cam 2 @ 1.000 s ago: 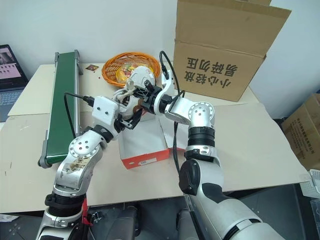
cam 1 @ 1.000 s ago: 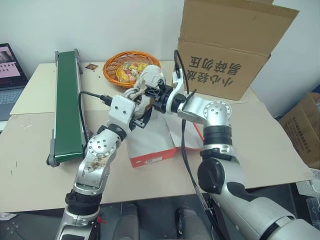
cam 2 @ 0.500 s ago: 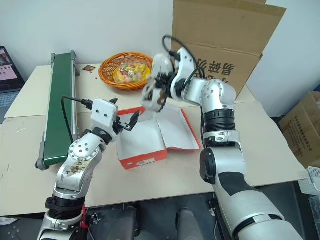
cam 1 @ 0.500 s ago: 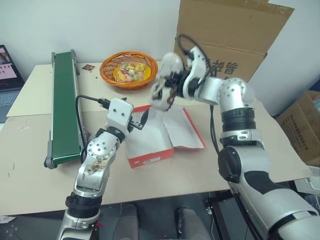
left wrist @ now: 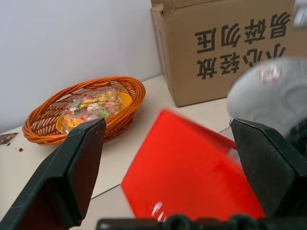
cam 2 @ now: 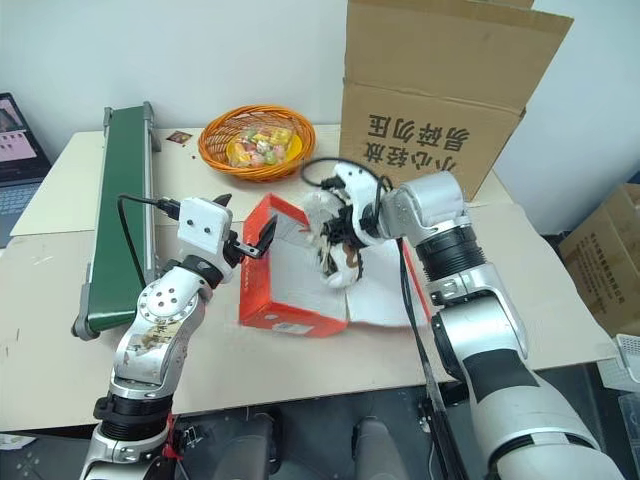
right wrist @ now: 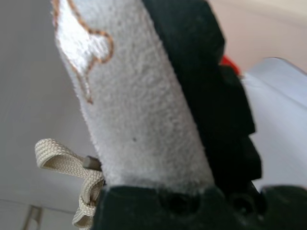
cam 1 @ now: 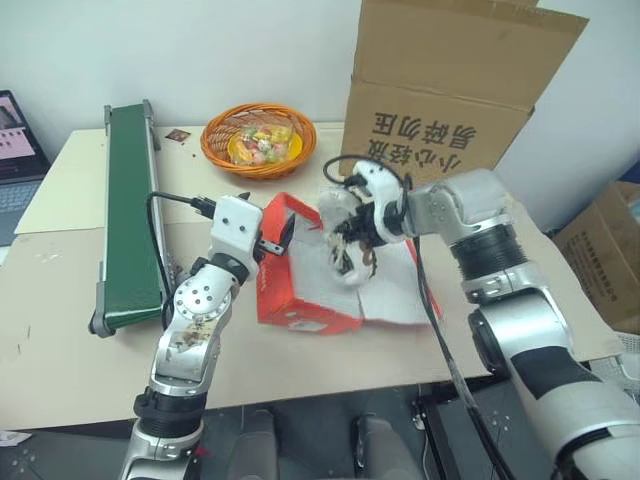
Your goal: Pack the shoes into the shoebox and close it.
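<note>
Right eye view: a white sneaker hangs over the tipped red-orange shoebox, pinched at its soft suede side by the right gripper. It looks light and floppy; the collar seems the surest hold. The left gripper waits spread wide, empty. Chinese characters mark the brown carton.

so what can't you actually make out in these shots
- Second shoe: none shows in the shoebox in either eye view, so where another shoe might be cannot be told.
- Shoebox lid hinge: covered by the right arm.
- Basket contents: bagged sweets, but their exact kind cannot be told.
- Laptop: cut off by the frame's left edge.
</note>
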`<state>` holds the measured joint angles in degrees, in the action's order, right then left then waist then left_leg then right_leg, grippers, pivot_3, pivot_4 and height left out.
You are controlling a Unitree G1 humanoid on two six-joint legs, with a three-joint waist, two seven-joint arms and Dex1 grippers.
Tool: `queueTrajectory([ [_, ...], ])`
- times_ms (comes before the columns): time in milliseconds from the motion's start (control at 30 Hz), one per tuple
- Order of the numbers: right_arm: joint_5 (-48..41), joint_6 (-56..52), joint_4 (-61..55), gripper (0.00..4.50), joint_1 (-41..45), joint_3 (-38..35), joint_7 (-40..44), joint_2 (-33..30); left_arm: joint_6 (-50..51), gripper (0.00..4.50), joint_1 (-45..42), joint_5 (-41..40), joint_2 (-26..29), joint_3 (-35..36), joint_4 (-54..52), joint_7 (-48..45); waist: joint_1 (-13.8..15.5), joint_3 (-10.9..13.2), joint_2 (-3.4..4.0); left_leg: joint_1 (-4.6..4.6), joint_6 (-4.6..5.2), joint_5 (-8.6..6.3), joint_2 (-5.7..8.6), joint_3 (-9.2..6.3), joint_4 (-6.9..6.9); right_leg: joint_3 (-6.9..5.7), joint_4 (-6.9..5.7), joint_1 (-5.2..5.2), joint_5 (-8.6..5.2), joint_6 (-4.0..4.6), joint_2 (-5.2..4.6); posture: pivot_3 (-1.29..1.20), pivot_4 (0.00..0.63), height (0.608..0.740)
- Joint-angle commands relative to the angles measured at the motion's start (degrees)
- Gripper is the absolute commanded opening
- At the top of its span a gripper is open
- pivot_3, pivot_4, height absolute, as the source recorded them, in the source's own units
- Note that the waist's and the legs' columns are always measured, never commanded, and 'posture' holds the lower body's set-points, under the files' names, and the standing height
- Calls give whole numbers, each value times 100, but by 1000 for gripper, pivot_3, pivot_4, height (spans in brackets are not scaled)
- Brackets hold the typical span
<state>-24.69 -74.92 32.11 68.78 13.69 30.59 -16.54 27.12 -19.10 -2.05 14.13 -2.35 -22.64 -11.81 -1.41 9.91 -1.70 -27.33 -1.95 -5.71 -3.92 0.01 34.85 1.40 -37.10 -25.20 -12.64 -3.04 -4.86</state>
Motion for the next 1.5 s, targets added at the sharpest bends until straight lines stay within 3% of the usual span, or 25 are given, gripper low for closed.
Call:
queueTrajectory([
  [33,52,62,214,620,972,-347,115,169,-187,4406,35,65,-28,9,-104,54,9,5,8,-2,0,0,0,0,0,0,0,-2,0,-1,0,0,150,709],
  [300,157,283,799,620,1466,-947,-67,451,-246,4406,-65,66,-44,47,24,60,90,5,7,-2,-2,-1,2,-1,4,-2,6,8,-3,-3,0,0,150,709],
  [467,-21,-649,584,620,1411,-1416,-305,490,-301,4406,-148,64,-32,63,119,32,90,5,7,-6,-2,-1,1,-1,2,-2,8,6,-2,-3,0,0,150,709],
  [633,-237,-1746,-196,620,757,-1961,-943,369,-394,4406,-143,63,-21,74,192,8,90,4,6,-6,-1,-1,1,-2,2,-2,5,6,-2,-2,0,0,150,709],
  [733,-1284,-1758,-796,620,120,-1941,-1636,169,-427,4406,-130,54,-35,79,199,6,97,4,6,-4,-1,0,2,-2,8,-2,6,14,-1,-3,0,0,150,709],
  [833,-2860,-1758,-1457,620,-631,-2019,-2862,89,-464,4406,-117,43,-57,76,204,7,79,4,6,-5,0,0,2,-2,6,-1,7,13,-1,-3,0,0,150,709],
  [967,-4306,-1758,-2214,620,-1782,-2498,-4850,563,-468,4406,-129,35,-105,67,198,17,51,4,6,3,6,-1,0,-3,3,1,1,17,-1,-4,2,0,150,709],
  [1167,-4790,-1758,-2863,620,-2424,-3551,-7415,2443,-457,4406,-191,27,-127,16,220,-40,19,5,8,7,13,3,-16,-8,8,15,-2,16,2,-6,28,0,150,709],
  [1300,-5160,-1758,-2774,620,-2308,-3684,-8061,2462,-450,4406,-212,15,-101,30,231,-71,100,4,7,-1,14,3,-15,-16,17,14,22,33,3,-7,33,0,150,709],
  [1500,-5522,-1758,-2407,620,-1995,-3599,-8358,2053,-477,4406,-243,12,-78,42,270,-91,40,4,7,0,17,2,-16,-17,10,22,27,31,6,-9,41,0,150,709],
])
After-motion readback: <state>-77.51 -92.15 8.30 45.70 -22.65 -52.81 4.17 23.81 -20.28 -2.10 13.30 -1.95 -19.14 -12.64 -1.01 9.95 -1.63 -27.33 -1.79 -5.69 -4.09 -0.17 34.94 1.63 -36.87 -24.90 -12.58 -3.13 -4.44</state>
